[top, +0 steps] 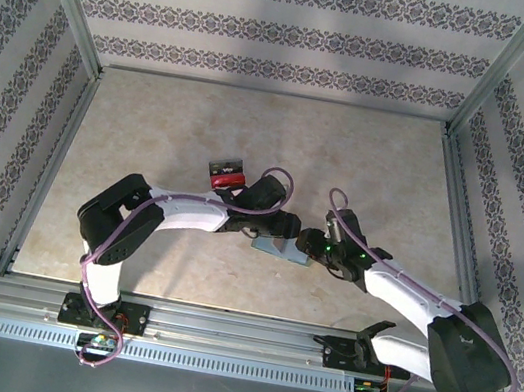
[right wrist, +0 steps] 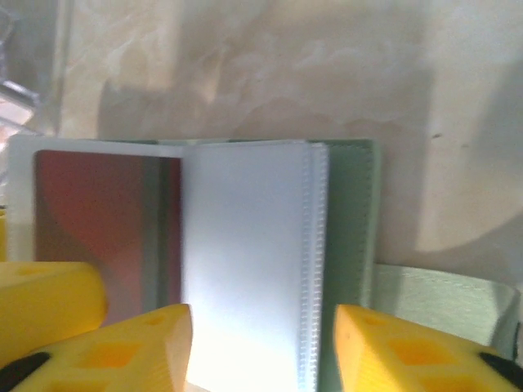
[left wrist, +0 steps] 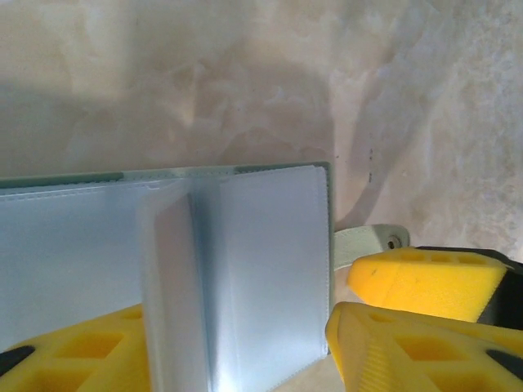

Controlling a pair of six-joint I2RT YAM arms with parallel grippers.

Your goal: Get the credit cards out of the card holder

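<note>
While both arms crowd the card holder (top: pixel 273 250) on the table (top: pixel 151 136), central and toward its near edge in the top view, the left wrist view shows the left gripper (left wrist: pixel 237 345) parted around its open pale sleeves. Right wrist view: right gripper (right wrist: pixel 261 347) parted too, pinching nothing, a reddish credit card (right wrist: pixel 90 229) still in its sleeve, so extraction, I'd say, remains ahead.

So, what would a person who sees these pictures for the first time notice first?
Probably the left arm and the right arm meeting over the pale teal card holder at the middle of the table. In the right wrist view it lies open, with a reddish card in a clear sleeve at the left of that picture. A clear tray with red and black contents stands just beyond it.
</note>
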